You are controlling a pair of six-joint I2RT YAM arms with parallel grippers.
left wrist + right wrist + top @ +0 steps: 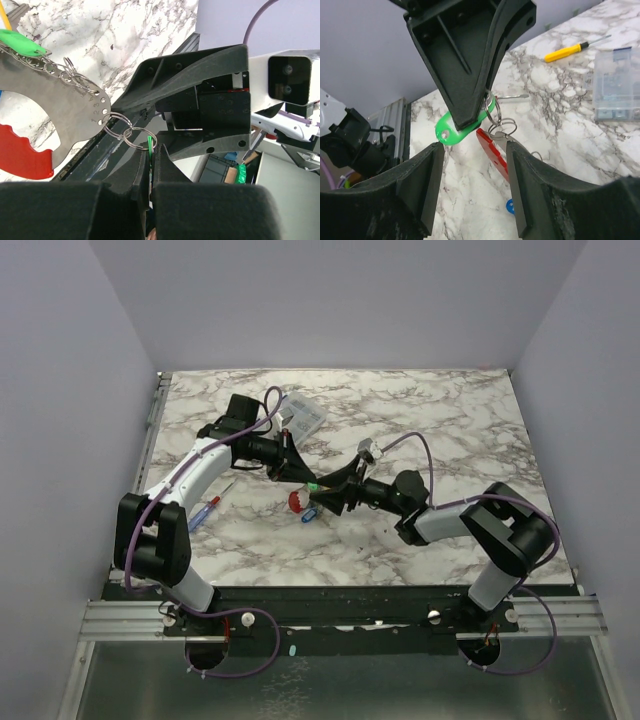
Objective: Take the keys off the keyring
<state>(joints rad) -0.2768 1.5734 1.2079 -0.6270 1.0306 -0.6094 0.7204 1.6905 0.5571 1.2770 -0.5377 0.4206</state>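
Note:
My left gripper (pixel 303 476) is shut on a green-tagged key (pixel 451 131), its edge showing between the closed fingers (pixel 149 145). From that key hang small silvery rings (pixel 125 131) linked to the keyring's metal plate (pixel 60 105) with its red fob (pixel 492 150). A second green tag (pixel 20 44) hangs on the plate's far side. A blue tag (pixel 510 206) shows below the fob. My right gripper (pixel 475 170) is open, facing the left one. Its fingers stand either side of the space below the green tag. Its right fingertip (pixel 517 160) is beside the rings and fob.
A clear plastic box (pixel 303 415) lies behind the left gripper and a yellow-handled screwdriver (pixel 570 50) near it. A red-and-blue-handled screwdriver (pixel 210 508) lies left of the grippers. The marble table (pixel 450 420) ends at a metal rail along the near edge.

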